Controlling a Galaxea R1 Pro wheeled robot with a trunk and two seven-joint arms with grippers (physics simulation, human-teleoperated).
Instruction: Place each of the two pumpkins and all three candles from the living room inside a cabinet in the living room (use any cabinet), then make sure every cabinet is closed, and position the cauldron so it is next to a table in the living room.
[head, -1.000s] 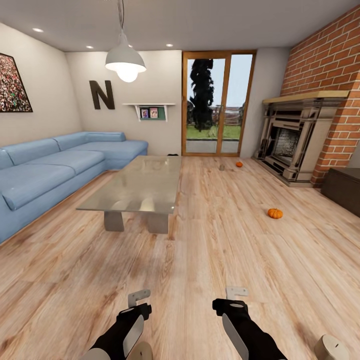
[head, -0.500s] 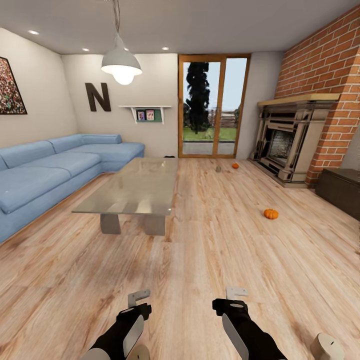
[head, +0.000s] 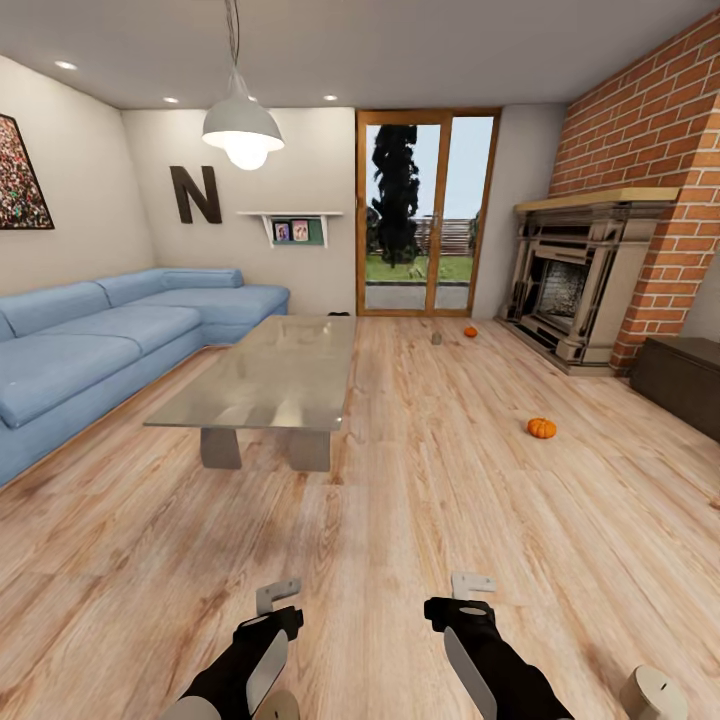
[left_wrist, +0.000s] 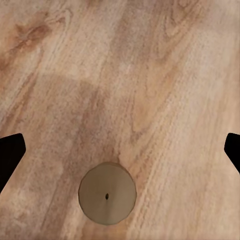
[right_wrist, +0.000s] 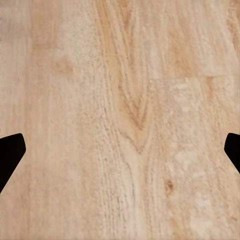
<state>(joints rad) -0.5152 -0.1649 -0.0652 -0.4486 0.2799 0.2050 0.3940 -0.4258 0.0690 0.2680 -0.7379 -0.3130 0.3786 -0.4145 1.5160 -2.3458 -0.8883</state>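
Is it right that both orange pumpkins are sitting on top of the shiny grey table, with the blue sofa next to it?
Not quite. The head view shows both pumpkins on the wood floor, not on the table. The near pumpkin lies out in the open floor, and the far pumpkin lies by the fireplace. The blue sofa does stand beside the table.

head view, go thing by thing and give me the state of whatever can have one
near pumpkin: upright on the floor, not stored
far pumpkin: on the floor near the fireplace
candle: standing on the floor beside the far pumpkin
candle at lower right: upright on the floor
cabinet: appears closed
pendant lamp: lit
left gripper: open, empty
right gripper: open, empty
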